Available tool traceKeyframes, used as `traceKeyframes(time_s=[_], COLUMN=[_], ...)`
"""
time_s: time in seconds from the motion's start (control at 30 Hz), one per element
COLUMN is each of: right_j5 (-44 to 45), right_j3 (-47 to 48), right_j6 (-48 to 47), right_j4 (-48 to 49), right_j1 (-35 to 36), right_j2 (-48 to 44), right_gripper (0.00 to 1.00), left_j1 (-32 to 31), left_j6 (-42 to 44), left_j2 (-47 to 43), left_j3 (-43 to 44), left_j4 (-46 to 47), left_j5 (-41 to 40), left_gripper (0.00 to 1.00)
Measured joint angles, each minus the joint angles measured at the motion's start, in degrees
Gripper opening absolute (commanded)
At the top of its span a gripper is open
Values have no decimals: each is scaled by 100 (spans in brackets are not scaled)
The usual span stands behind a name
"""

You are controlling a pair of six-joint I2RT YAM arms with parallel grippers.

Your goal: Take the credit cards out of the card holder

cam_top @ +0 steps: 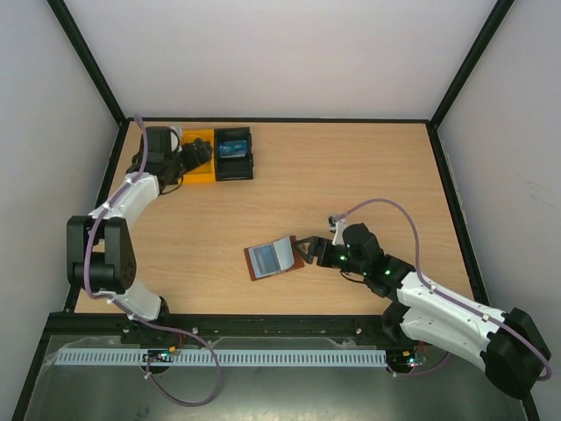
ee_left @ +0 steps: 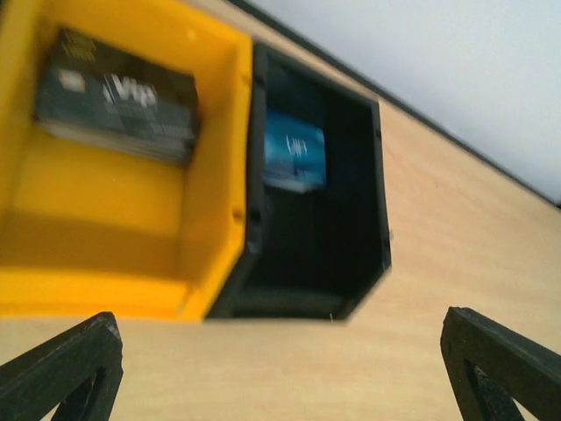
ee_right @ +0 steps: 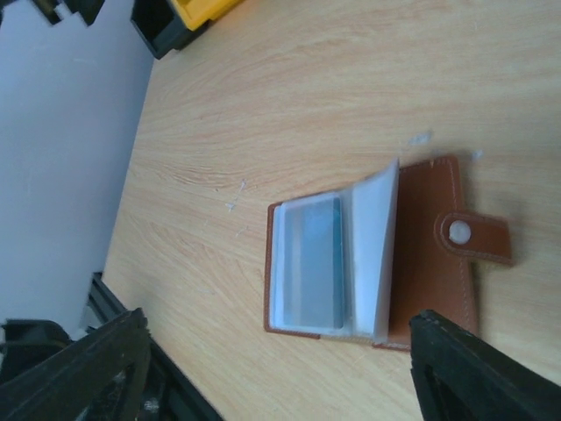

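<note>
Card holder (cam_top: 270, 258) laid open at centre, long axis run 8-to-2 o'clock, tab (ee_right: 473, 237) pointed toward right gripper (cam_top: 307, 250) at 3 o'clock, spread wide, nothing gripped. Left gripper (cam_top: 200, 154) fully spread, empty, at 11 o'clock. Black card (ee_left: 114, 96) seen in yellow bin (ee_left: 105, 250), blue card (ee_left: 294, 151) in black bin (ee_left: 351, 219).

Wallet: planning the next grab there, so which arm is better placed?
Right. The right end effector hovers open beside the wallet; the left end effector is across the table at the bins.
</note>
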Motion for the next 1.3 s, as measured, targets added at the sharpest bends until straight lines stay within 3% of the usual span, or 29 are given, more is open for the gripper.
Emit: traceKeyframes(time_s=[0.13,0.23,0.43,0.67,0.87,1.1,1.3], right_j5=[-168,-280,-348,-304,-170,140,411], right_j3=[22,109,317,492,828,960,721], right_j6=[11,17,11,-7,-208,-498,-542], right_j4=[160,243,446,610,623,623,782], right_j1=[0,2,63,350,535,544,544], right_j2=[330,627,1029,1700,2441,3121,3366], right_gripper=[45,35,33,31,29,26,25], left_j1=[-225,-367,-918,-1836,-2297,-2726,-2811], left_j6=[181,267,310,103,-413,-1193,-1637], left_j2=[-481,-1040,-2006,-2142,-2291,-2243,-1631], left_j3=[-382,-822,-1777,-2603,-3467,-4284,-4509], left_j4=[-382,-463,-490,-348,345,1375,2361], left_j5=[260,470,623,704,949,1139,1296], left_gripper=[100,99,93,86,76,61,37])
